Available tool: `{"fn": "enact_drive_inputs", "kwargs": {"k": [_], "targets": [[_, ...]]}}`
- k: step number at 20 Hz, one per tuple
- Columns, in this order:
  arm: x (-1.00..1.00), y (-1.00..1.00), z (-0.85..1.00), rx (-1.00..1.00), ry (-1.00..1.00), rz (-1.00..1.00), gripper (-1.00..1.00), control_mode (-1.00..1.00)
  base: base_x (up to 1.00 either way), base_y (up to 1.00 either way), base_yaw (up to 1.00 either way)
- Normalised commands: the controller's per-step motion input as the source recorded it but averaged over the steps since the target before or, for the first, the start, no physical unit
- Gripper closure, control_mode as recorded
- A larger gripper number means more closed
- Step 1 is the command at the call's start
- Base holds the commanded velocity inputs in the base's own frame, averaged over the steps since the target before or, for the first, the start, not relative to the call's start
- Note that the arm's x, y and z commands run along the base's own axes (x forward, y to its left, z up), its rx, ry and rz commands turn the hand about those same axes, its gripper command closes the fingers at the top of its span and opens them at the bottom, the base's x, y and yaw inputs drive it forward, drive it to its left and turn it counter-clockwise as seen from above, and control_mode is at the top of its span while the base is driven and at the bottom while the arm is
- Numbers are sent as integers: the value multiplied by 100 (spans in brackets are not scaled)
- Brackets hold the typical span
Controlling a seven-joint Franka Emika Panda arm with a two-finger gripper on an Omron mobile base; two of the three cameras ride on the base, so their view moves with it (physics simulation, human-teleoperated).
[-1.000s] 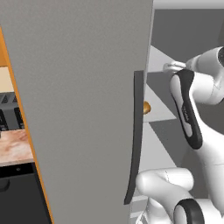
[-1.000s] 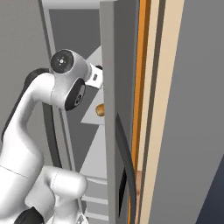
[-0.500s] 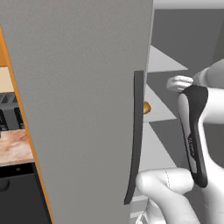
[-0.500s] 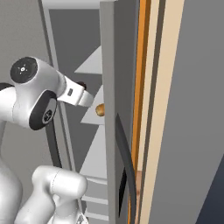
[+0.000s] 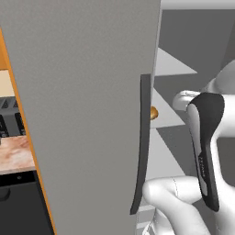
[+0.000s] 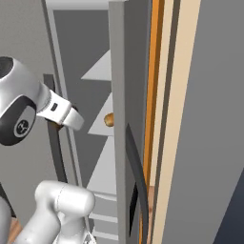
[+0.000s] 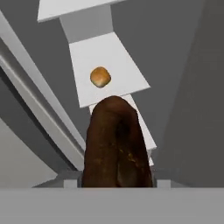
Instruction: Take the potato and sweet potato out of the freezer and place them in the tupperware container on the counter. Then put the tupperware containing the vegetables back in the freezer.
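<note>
The closed door next to the open freezer blocks pretty much the whole left side, its long dark handle (image 5: 141, 147) right at the edge of the gap into the cabinet. Inside, the shelf (image 7: 109, 70) around the potato (image 7: 100, 77) is bare, so there's open room on every side of it. Up close though, the sweet potato (image 7: 116, 144) sits right in front of the hand camera but leaves that shelf in plain view above it.

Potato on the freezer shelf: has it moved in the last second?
No. The potato sits at the same spot beside the door handle, on its shelf.
</note>
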Motion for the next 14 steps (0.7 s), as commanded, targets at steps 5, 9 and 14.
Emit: {"fn": "enact_drive_inputs", "kwargs": {"k": [5, 9, 14], "targets": [[-11, 19, -19, 0, 25, 0, 100, -100, 0, 0, 0], [0, 0, 0, 0, 0, 0, 100, 100, -92, 62, 0], [0, 0, 0, 0, 0, 0, 100, 100, -100, 99, 5]]}}
